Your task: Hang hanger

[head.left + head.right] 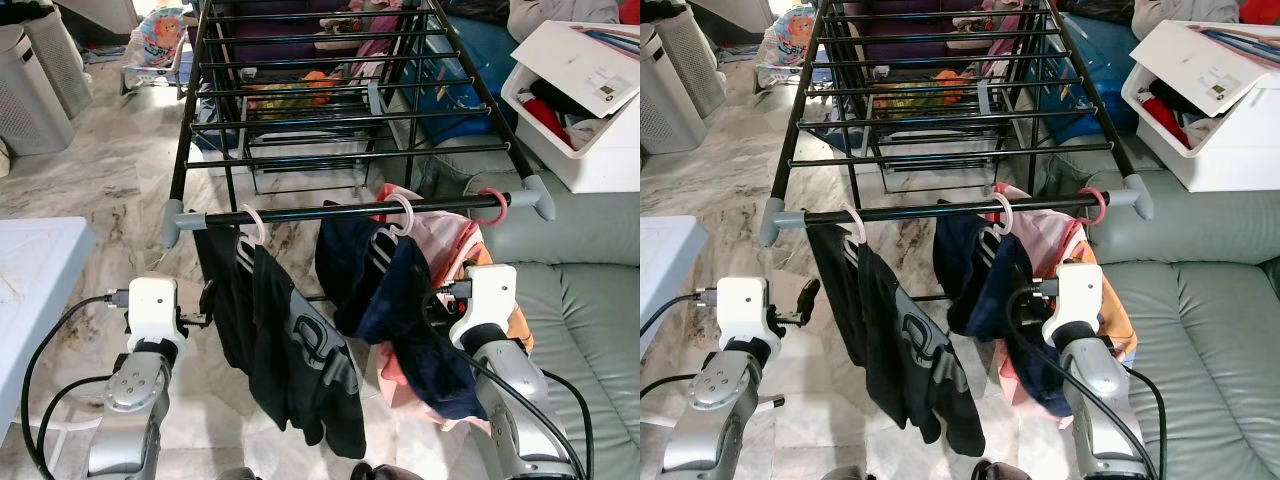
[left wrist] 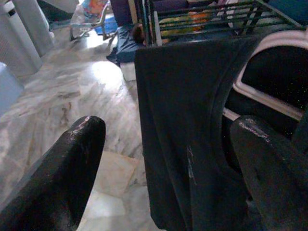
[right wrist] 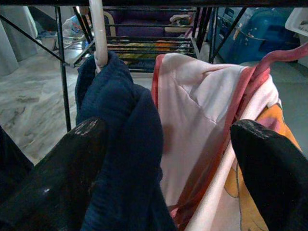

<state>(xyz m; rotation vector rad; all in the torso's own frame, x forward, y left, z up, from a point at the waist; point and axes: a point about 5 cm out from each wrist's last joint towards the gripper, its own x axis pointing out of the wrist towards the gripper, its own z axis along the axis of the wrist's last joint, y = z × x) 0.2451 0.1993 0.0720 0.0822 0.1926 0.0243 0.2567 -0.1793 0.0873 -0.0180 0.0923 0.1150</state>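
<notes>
Left gripper (image 2: 168,159) jaws spread wide, black garment (image 1: 300,350) between them — holding nothing. Right gripper (image 3: 168,163) jaws also spread, navy garment (image 3: 120,125) and pink garment (image 3: 202,110) between. Three hangers (image 1: 252,222) on drying rack (image 1: 340,130) front rail.

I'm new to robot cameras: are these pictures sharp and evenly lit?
Both eye views are sharp and bright, the drying rack crisp. In the left wrist view the black garment is dim and soft, with glare on the marble floor. In the right wrist view the near fingers blur.
</notes>
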